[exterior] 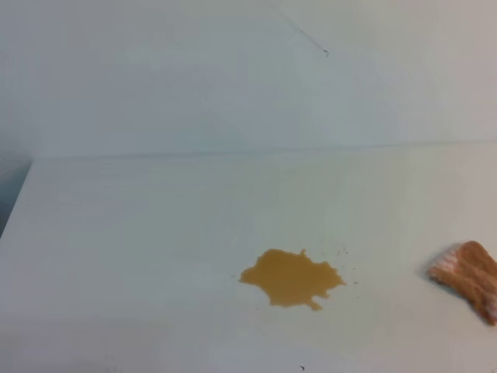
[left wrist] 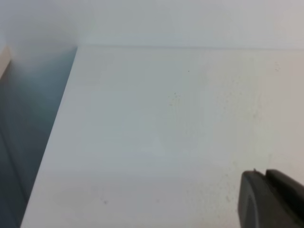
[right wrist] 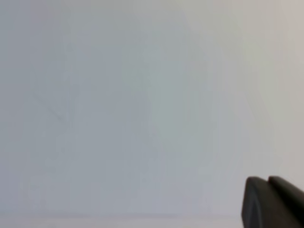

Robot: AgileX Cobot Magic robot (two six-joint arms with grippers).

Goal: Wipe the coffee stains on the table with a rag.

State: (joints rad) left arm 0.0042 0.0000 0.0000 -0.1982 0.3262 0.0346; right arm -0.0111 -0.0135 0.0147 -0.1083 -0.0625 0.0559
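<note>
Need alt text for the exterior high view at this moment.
A tan-orange coffee stain sits unwiped on the white table, with the orange rag lying apart at the right edge of the picture. No arm or gripper shows here.

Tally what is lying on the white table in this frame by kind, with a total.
Coffee stains: 1 tan-orange blotch, with a few tiny specks beside it
Rag: 1 orange-brown cloth, partly cut off at the right edge
Total: 2 things on the table

Crumpled rag point(exterior: 468, 277) lies right of coffee stains point(exterior: 292, 278).
</note>
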